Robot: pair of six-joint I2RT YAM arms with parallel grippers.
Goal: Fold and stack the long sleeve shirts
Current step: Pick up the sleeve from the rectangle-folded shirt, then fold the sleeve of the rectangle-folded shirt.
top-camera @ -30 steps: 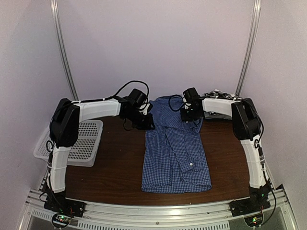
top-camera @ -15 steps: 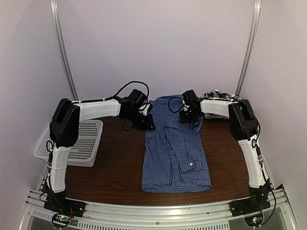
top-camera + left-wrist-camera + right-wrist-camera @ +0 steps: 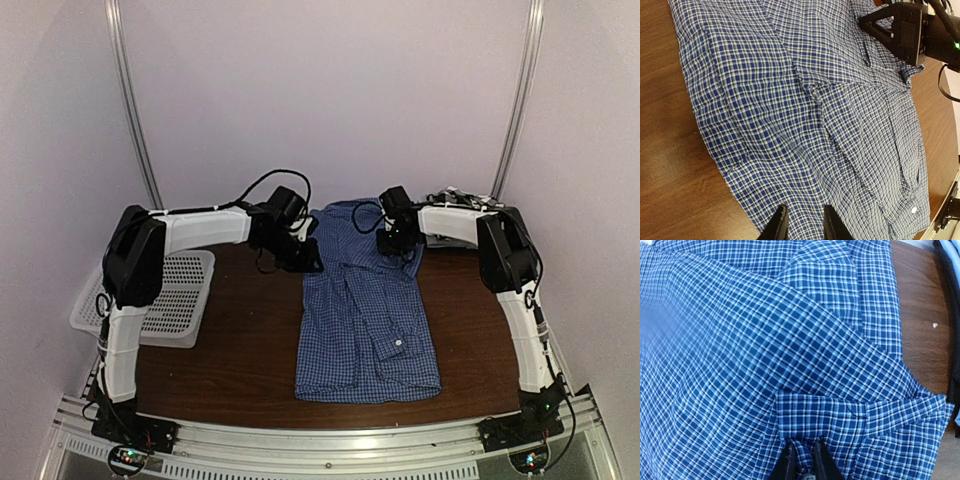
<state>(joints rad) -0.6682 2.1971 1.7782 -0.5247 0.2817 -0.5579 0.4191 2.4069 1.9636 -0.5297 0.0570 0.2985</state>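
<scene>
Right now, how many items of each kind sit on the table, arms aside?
Blue checked button-up shirt: 1
White mesh plastic basket: 1
Container of clothes: 1
Total: 3

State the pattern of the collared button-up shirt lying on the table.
The collared shirt is a fine blue-and-white check, clearest from the right wrist.

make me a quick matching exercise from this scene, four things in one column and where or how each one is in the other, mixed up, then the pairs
Things:
1. blue checked shirt
2. white mesh basket
3. left gripper
4. right gripper

Places or states:
A. pinching a fold of cloth near the shirt's far end
B. at the table's left edge, beside the left arm
C. spread lengthwise on the brown table
D. fingers at the shirt's left edge

Pairs: 1-C, 2-B, 3-D, 4-A
</scene>
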